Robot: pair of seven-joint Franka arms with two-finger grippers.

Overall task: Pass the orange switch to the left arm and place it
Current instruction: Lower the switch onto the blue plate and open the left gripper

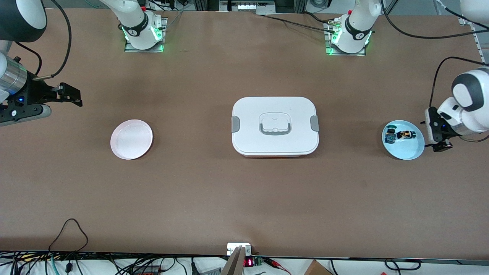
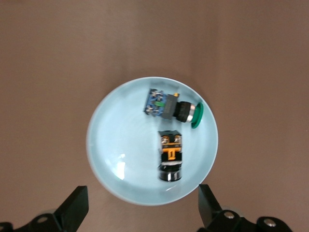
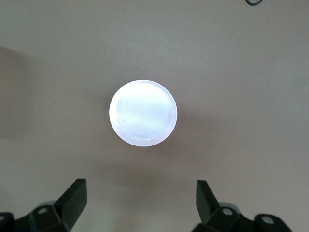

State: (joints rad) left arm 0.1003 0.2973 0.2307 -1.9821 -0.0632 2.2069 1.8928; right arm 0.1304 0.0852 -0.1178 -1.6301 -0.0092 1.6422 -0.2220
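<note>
**Both grippers spread wide, orange switch lying in the blue plate under the left one**

Jaws on both arms stand wide apart and hold nothing. In its wrist view the left gripper (image 2: 140, 212) hangs over the pale blue plate (image 2: 111, 159), its two fingertips (image 2: 77, 205) straddling the plate's edge. The right gripper (image 3: 140, 210) hangs over the table at the right arm's end, looking down on the pink plate (image 3: 143, 113), and that arm waits.

The orange switch (image 2: 170, 162) lies on its side in the blue plate at the left arm's end of the table, just beside the green-capped switch (image 2: 174, 108) but apart from it. Its long axis runs from the gap between the left fingers toward the plate's middle, across the line that joins the fingertips, so the fingers would close on its flanks with little or no wrist turn. My reading is that the left arm has already placed it and is moving away empty, while the right gripper is well apart at the other end.

Between the two plates sits the white box (image 1: 275, 126), lid on, squarely on the straight path.

Hard to judge: in the front view the switches (image 1: 405, 134) are tiny dark specks, the left gripper (image 1: 442, 146) is partly hidden by its own wrist, and neither wrist view shows how high the fingers hang
</note>
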